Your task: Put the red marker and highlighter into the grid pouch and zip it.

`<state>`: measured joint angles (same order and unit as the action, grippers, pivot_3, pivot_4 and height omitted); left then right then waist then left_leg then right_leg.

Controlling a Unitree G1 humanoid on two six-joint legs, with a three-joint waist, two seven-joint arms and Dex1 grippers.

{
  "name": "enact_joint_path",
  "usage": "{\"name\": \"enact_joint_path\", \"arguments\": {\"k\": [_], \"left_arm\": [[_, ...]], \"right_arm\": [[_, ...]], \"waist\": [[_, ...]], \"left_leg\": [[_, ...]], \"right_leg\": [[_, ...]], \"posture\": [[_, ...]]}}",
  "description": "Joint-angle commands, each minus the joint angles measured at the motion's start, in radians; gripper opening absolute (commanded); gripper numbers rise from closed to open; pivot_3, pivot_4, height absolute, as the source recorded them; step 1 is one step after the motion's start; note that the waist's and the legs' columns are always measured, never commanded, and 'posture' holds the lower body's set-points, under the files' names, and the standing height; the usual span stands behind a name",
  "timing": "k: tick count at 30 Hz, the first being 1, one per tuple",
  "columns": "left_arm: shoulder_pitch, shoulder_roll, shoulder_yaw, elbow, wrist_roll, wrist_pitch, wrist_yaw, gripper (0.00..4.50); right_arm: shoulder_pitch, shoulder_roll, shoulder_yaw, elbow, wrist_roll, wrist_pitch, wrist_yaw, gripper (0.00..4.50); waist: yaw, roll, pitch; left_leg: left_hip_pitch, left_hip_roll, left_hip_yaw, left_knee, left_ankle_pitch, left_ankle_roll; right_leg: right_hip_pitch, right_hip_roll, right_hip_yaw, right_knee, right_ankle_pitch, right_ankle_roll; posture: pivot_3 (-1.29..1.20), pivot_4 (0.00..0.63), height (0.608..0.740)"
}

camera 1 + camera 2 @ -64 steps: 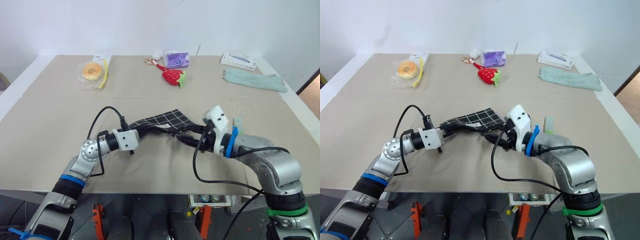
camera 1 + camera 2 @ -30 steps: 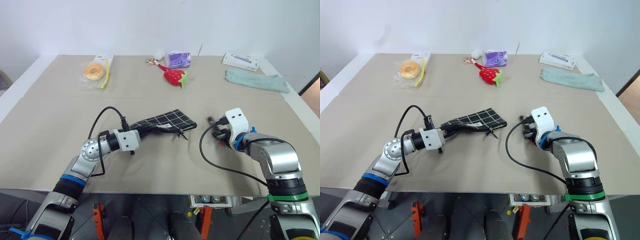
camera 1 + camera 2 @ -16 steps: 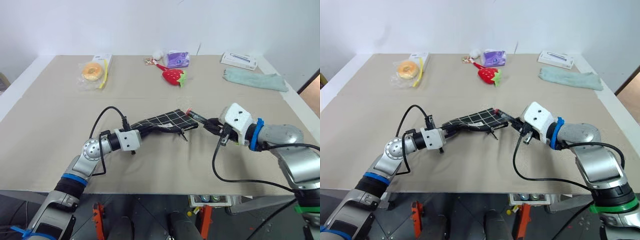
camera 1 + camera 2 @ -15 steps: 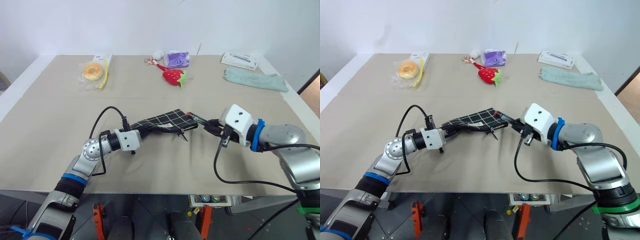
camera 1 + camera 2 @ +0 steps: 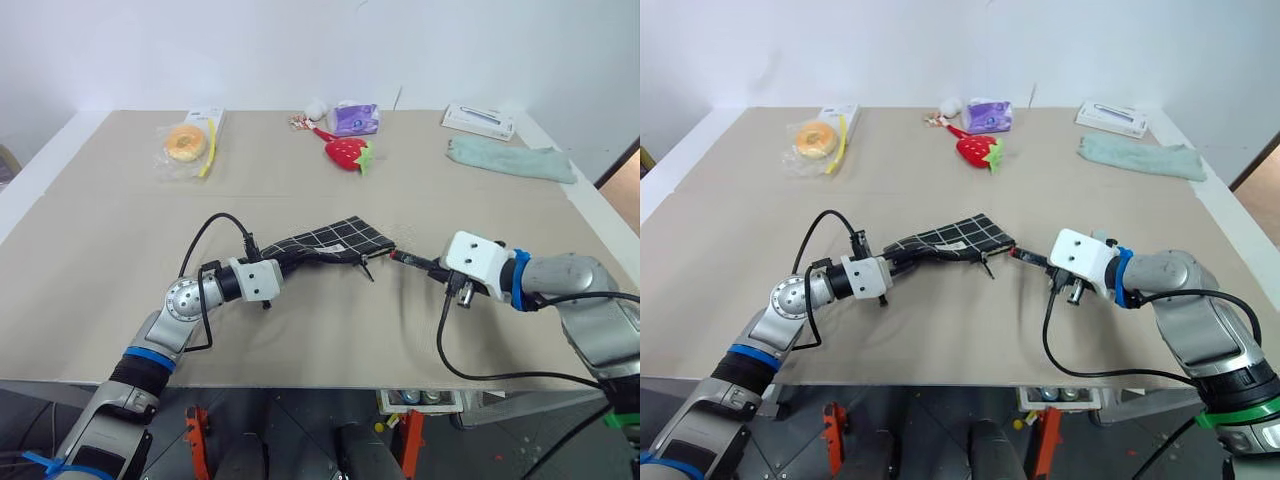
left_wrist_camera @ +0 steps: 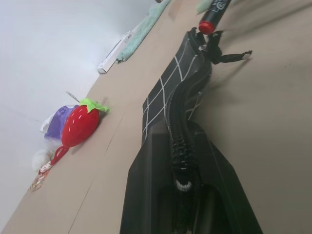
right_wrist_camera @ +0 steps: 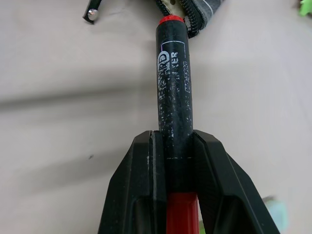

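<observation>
The grid pouch (image 5: 335,240) is black with white lines and lies lifted at mid-table. My left gripper (image 5: 285,262) is shut on its near end, the zipper edge running out between its fingers (image 6: 146,195). The zipper pull (image 7: 91,14) dangles at the far end. My right gripper (image 5: 432,267) is shut on the red marker (image 7: 173,97), a black barrel whose red end (image 6: 207,25) sits right at the pouch's open corner. A blurred pale green bit beside my right gripper looks like the highlighter (image 7: 278,210).
Along the far edge of the table lie a bagged donut (image 5: 185,143), a toy strawberry (image 5: 345,152), a purple packet (image 5: 355,118), a white box (image 5: 478,122) and a teal cloth (image 5: 510,160). The table's front edge (image 5: 320,385) runs just below both arms.
My right gripper came up from the table on the right with the marker, rolled over and brought its red end to the pouch's open corner. The left gripper and pouch stayed put.
</observation>
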<state>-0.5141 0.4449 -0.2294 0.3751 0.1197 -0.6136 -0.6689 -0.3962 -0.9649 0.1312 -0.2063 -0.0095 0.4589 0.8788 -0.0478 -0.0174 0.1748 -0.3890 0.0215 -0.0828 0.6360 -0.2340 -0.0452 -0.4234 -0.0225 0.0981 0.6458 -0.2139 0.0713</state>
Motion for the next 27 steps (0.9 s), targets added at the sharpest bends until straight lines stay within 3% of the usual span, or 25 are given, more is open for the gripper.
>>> {"name": "enact_joint_path", "arguments": {"k": [1,7,19,27], "left_arm": [[-0.016,0.0,0.01,-0.025,-0.008,-0.014,0.007,0.0],[-0.017,0.0,0.01,-0.028,-0.009,-0.01,0.008,0.0],[-0.009,-0.006,0.006,-0.044,-0.013,-0.004,0.005,0.0],[-0.009,-0.006,0.005,-0.048,-0.015,0.002,0.003,0.0]], "right_arm": [[-0.02,0.012,-0.001,-0.012,-0.016,-0.007,-0.002,0.52],[-0.031,0.044,0.024,-0.026,-0.031,0.012,-0.003,0.52],[-0.164,0.238,0.102,0.018,-0.11,0.177,-0.103,0.52],[-0.227,0.309,0.127,0.079,-0.154,0.214,-0.15,0.52]], "waist": [[0.0,0.0,0.0],[0.0,0.0,0.0],[-0.001,0.0,0.0],[0.0,0.0,0.0]], "left_leg": [[0.0,0.0,0.0,0.0,0.0,0.0],[0.0,0.0,0.0,0.0,0.0,0.0],[0.0,0.0,0.0,0.0,0.0,0.0],[0.0,0.0,-0.001,0.0,0.0,0.0]], "right_leg": [[0.0,0.0,0.0,0.0,0.0,0.0],[0.0,0.0,0.0,0.0,0.0,0.0],[0.0,0.0,0.0,0.0,0.001,0.0],[0.0,0.0,0.0,0.0,0.001,-0.001]], "posture": [[0.0,0.15,0.739],[0.0,0.15,0.739],[0.0,0.15,0.739],[0.0,0.15,0.739]]}}
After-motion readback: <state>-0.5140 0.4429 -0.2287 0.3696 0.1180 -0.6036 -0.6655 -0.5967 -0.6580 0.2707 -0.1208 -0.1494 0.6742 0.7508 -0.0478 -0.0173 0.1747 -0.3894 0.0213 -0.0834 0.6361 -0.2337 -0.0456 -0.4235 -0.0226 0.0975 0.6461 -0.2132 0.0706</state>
